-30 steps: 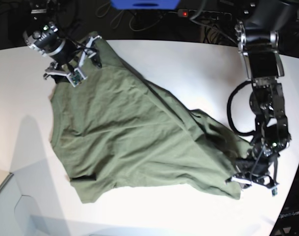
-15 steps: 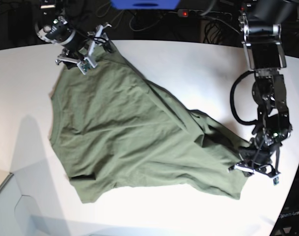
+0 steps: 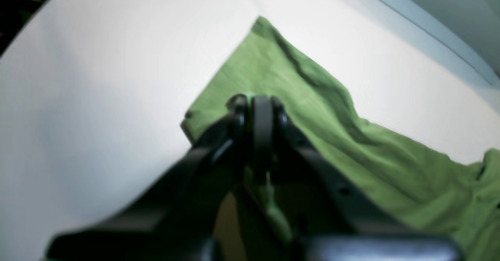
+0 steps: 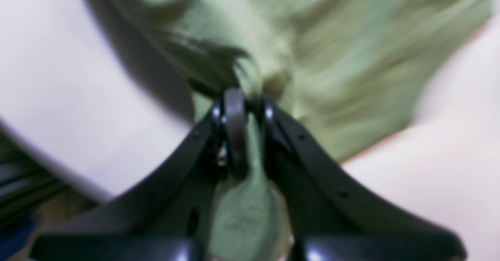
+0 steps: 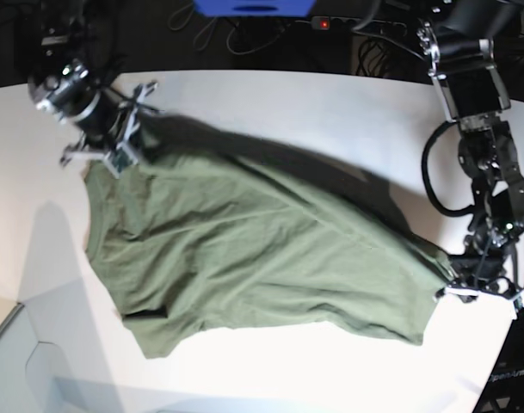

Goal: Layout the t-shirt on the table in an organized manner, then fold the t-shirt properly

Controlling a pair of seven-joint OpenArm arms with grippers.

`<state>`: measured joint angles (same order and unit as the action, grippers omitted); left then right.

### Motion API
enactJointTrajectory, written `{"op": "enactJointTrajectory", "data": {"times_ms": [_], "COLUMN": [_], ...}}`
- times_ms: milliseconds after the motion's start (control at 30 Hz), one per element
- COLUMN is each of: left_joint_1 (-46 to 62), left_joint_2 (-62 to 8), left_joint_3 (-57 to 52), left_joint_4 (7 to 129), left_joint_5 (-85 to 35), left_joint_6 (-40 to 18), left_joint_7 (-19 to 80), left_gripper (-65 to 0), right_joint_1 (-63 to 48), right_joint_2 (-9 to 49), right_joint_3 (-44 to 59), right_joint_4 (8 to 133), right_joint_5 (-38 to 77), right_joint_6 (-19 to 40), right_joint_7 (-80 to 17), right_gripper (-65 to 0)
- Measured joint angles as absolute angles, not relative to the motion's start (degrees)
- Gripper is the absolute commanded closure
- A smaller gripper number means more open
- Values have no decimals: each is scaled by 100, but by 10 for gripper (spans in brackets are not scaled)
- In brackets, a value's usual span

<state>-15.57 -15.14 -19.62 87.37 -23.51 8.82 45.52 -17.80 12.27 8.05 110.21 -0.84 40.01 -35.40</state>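
— Two claws, what do they hold?
— Left gripper (image 5: 483, 291) and right gripper (image 5: 115, 138) each pinch the t-shirt (image 5: 244, 258), though the wrist views are blurry.
— And outward?
— Green cloth stretches between them across the white table (image 5: 330, 112).

Robotics lab: white table (image 5: 330, 112), cables (image 5: 244, 39) and power strip (image 5: 365, 26) behind.

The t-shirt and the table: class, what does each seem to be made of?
t-shirt: olive-green soft woven or knit fabric, likely cotton; matte, it creases and drapes in folds.
table: smooth white hard surface, perhaps laminate or painted board; it shows a faint sheen and soft shadows.
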Motion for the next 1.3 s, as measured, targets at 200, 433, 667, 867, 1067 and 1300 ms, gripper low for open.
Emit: {"op": "enactJointTrajectory", "data": {"times_ms": [200, 433, 667, 867, 1067, 1300], "left_joint_1": [-1551, -1542, -1492, -1411, -1411, -1413], "left_joint_2": [-1619, -1610, -1616, -1616, -1614, -1616], "left_joint_3": [-2001, -1992, -2003, -2005, -2010, -2010], "left_joint_4": [8746, 8748, 8748, 8750, 8709, 8709], "left_joint_5": [-2366, -2346, -2344, -2344, -2344, -2342], "left_joint_6": [880, 880, 880, 878, 880, 880], "left_joint_7": [4552, 4545, 4582, 4550, 4554, 4536], "left_gripper": [-1, -1, -1, -1, -1, -1], "right_joint_1": [-355, 1479, 2668, 2488, 1581, 1354], "right_joint_2": [1372, 1608, 1588, 1514, 1076, 674], "right_joint_3": [635, -344, -572, 10, 799, 773], "right_joint_4": [10398, 8117, 6941, 7568, 8407, 8075], "right_joint_5": [-69, -80, -200, -812, -862, -849], "right_joint_6": [4027, 4027, 4023, 4023, 4007, 4021], "right_joint_7": [-3546, -3588, -3544, -3555, -3522, -3487], "right_gripper": [0, 0, -314, -490, -492, -495]}}
